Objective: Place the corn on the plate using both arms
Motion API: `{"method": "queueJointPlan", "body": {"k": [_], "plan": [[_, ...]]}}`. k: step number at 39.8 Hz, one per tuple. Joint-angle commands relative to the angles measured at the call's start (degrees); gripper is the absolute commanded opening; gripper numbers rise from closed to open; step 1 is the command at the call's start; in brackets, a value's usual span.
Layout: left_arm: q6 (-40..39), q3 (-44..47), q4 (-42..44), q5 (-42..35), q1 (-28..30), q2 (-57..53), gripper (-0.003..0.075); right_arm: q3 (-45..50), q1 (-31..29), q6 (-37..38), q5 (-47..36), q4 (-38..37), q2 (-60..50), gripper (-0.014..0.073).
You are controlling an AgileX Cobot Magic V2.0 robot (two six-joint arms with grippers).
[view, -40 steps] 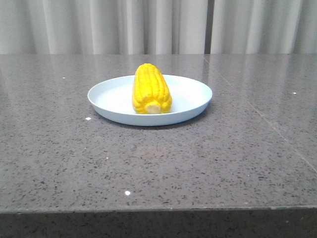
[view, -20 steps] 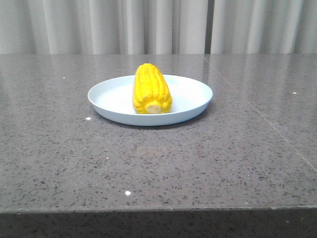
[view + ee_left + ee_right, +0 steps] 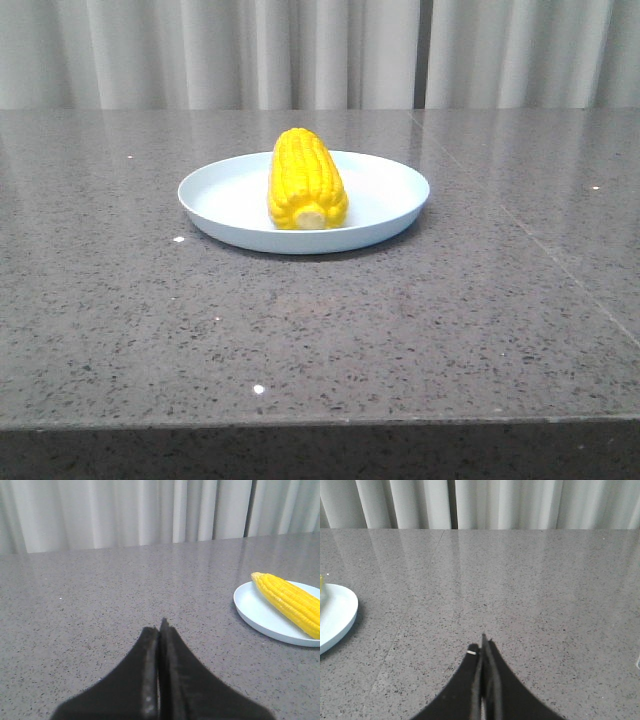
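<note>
From the front, the corn (image 3: 306, 182) lies inside the plate (image 3: 390, 205) on the grey bench (image 3: 320, 330), cut stub toward the camera, just where it lay a second ago; nothing there has shifted, and neither arm shows in this view. In the left wrist view, the left claw (image 3: 161, 630) has its fingers pressed together on nothing, above bare bench and well apart from the plate and cob off to one side. In the right wrist view, the right claw (image 3: 483, 647) is likewise closed and empty, the plate's rim only at the frame edge. With the scene unchanged and both claws clear, the placing looks finished.
</note>
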Motion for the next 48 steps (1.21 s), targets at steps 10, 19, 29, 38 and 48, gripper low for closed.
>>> {"method": "queueJointPlan", "body": {"k": [10, 19, 29, 38, 48], "plan": [[12.4, 3.78, -14.32, -14.84, -0.24, -1.33, -0.002, -1.34, -0.21, -0.34, -4.85, -0.45, 0.48, -0.0069], [12.4, 10.6, -16.45, -22.06, 3.98, -1.33, -0.002, -1.34, -0.21, -0.34, -4.85, -0.45, 0.48, -0.0069], [18.46, 20.23, -24.32, -29.37, 17.07, -1.33, -0.002, -1.34, -0.21, -0.34, -4.85, -0.45, 0.48, -0.0069], [16.14, 23.48, -22.71, -31.66, 21.48, -1.33, -0.002, -1.34, -0.21, -0.34, -4.85, -0.45, 0.48, -0.0069], [16.14, 23.48, -22.71, -33.0, 21.48, -1.33, -0.002, -1.34, -0.21, -0.34, -4.85, -0.45, 0.48, -0.0069]]}}
